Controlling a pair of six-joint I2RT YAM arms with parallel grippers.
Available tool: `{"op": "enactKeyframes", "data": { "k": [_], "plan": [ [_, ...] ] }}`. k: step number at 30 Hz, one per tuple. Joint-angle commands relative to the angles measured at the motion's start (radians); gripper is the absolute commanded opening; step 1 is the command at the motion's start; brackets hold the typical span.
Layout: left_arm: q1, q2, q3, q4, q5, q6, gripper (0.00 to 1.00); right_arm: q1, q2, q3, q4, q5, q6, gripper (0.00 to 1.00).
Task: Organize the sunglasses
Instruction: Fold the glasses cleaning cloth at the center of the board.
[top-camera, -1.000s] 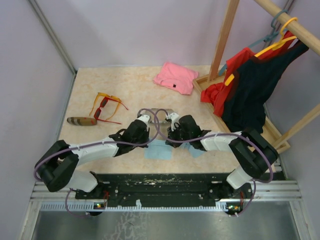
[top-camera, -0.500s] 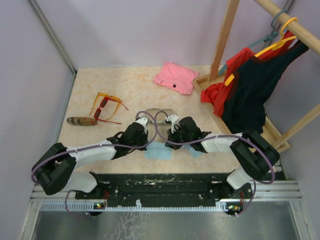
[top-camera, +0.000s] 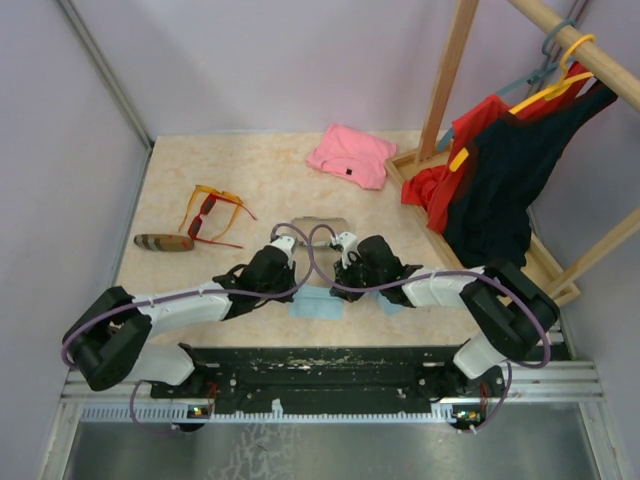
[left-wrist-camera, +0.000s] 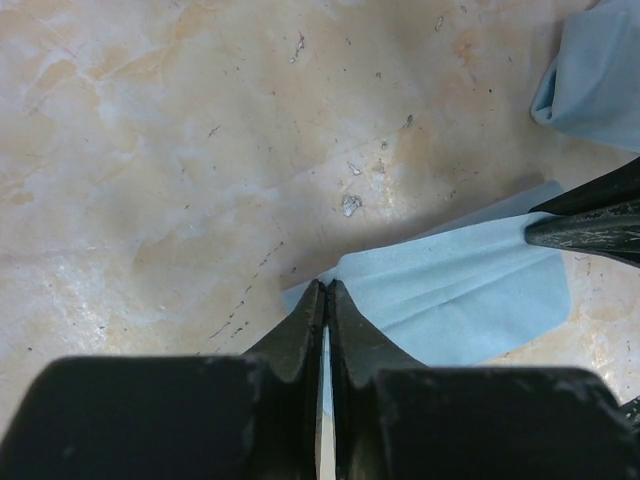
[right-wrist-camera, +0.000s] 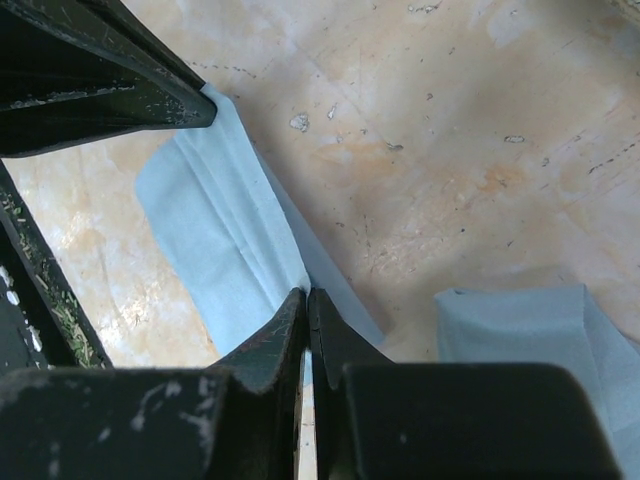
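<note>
Far to the left of both sets of fingers, in the overhead view, a brown case (top-camera: 163, 242) lies on the table (top-camera: 260, 170). Just beyond it are the sunglasses: the orange pair (top-camera: 215, 196) and the red pair (top-camera: 205, 222), close together with their thin arms seeming to cross. Neither pair is touched by either arm, and at this size the lenses are hard to make out.

The left gripper (left-wrist-camera: 327, 290) has its fingers pressed together on the far-left corner of a light blue cloth (left-wrist-camera: 470, 295). A pale sliver of fabric shows in the slit between them. From overhead its fingertips are hidden under the wrist and a loop of cable.

The cloth stretches rightward from those fingers to the right gripper (right-wrist-camera: 305, 295), whose fingers pinch a raised fold at the other end. The left fingers cross the upper-left corner of the right wrist view.

Right of the right fingers lies a second cloth (right-wrist-camera: 530, 340), cut off by the gripper body and the frame edge. Beyond both grippers a grey case (top-camera: 322, 224) is partly covered by cables. Farther back lies a pink garment (top-camera: 352, 155), and at far right a clothes rack (top-camera: 500, 160) is cut off by the frame.
</note>
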Motion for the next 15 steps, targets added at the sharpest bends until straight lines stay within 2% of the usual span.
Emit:
{"op": "enactKeyframes", "data": {
  "k": [1,4,8,15],
  "plan": [
    [0.002,-0.014,-0.013,-0.001,-0.004,-0.011,0.11,0.008,-0.03,-0.01,0.031,-0.008,0.003,0.05],
    [0.001,-0.03,-0.02,-0.005,-0.002,-0.018,0.17,0.008,-0.035,-0.014,0.031,-0.01,0.003,0.06],
    [0.001,-0.06,-0.031,-0.009,0.005,-0.029,0.29,0.008,-0.039,-0.019,0.035,-0.022,-0.001,0.07],
    [0.001,-0.106,-0.055,-0.008,0.029,-0.052,0.37,0.011,-0.053,-0.037,0.064,-0.063,-0.013,0.14]
  ]
}}
